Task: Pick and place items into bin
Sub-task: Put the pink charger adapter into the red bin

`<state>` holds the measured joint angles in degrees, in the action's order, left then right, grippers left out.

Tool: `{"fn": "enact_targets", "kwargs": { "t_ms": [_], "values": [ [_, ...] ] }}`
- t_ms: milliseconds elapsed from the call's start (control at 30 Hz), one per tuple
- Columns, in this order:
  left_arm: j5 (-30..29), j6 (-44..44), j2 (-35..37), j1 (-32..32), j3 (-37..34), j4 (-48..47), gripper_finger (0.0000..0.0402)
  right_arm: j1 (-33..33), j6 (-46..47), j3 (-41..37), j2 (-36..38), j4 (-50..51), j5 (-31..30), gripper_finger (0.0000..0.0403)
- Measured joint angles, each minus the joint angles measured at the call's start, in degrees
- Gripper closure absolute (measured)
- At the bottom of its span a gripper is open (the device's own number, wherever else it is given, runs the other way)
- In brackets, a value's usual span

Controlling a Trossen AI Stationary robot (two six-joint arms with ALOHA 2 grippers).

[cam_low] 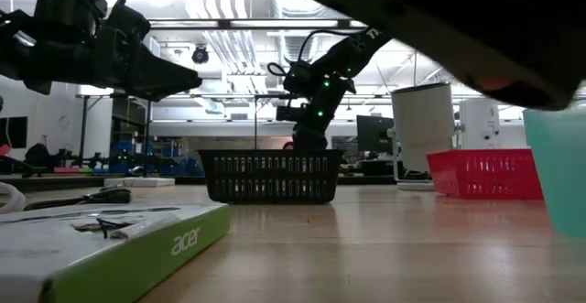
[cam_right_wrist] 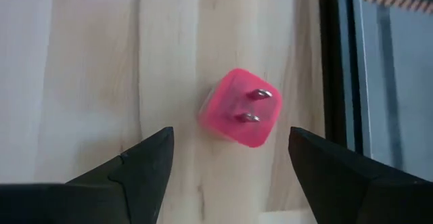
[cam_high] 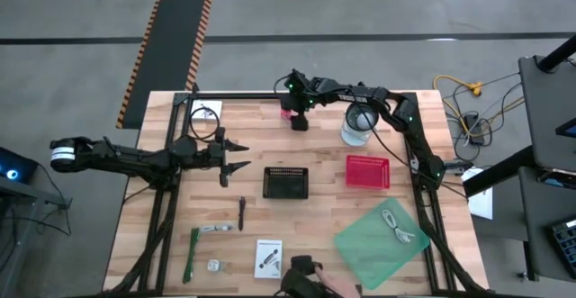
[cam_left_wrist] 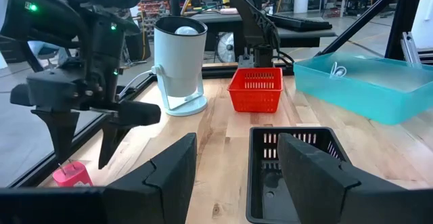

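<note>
A tiny pink cube [cam_right_wrist: 238, 109] with two metal prongs on top rests on the wood by the table's far edge [cam_high: 288, 112]. My right gripper [cam_right_wrist: 233, 170] hangs open just above it, fingers pointing down, one to each side and touching nothing; the left wrist view shows it too [cam_left_wrist: 86, 158]. My left gripper [cam_high: 236, 155] is open and level, left of the black bin [cam_high: 286, 182] and aimed at it [cam_left_wrist: 237, 176]. A dark stick [cam_high: 242, 212], a green strip tool [cam_high: 193, 251] and a white card [cam_high: 268, 257] lie near the front. A white cable [cam_high: 400, 226] lies in a green tray.
A white canister [cam_high: 358, 125] and a red basket [cam_high: 367, 171] stand right of the cube. The green tray [cam_high: 360, 244] sits front right. Another card [cam_high: 205, 113] lies far left. A dark object [cam_high: 306, 275] sits at the near edge. A black frame rail [cam_right_wrist: 335, 61] runs beside the cube.
</note>
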<state>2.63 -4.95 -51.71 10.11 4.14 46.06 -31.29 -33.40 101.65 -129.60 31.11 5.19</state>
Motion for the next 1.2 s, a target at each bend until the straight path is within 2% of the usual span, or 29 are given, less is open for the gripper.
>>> {"fn": "enact_targets", "kwargs": {
  "t_ms": [200, 433, 767, 933, 1200],
  "values": [
    [0.0, 0.0, 0.0, 0.0, 0.0, 0.0, 0.0210, 0.0, -10.5, 0.0, 0.0, -0.1, 6.9, 0.0128],
    [0.0, 0.0, 0.0, 0.0, 0.0, 0.0, 0.0210, 0.2, -17.8, 0.2, 0.0, -0.7, 6.9, 0.0132],
    [0.0, 0.0, 0.0, 0.0, 0.0, 0.0, 0.0210, 0.2, -23.1, 0.4, 0.0, -2.5, 6.9, 0.0148],
    [0.0, 0.0, 0.0, 0.0, 0.0, 0.0, 0.0210, 0.2, -22.9, 0.5, 0.0, -5.9, 6.8, 0.0155],
    [0.0, 0.0, 0.0, 0.0, 0.0, 0.0, 0.0210, -0.1, -24.1, 0.5, 0.1, -5.6, 6.8, 0.0173]
  ]
}}
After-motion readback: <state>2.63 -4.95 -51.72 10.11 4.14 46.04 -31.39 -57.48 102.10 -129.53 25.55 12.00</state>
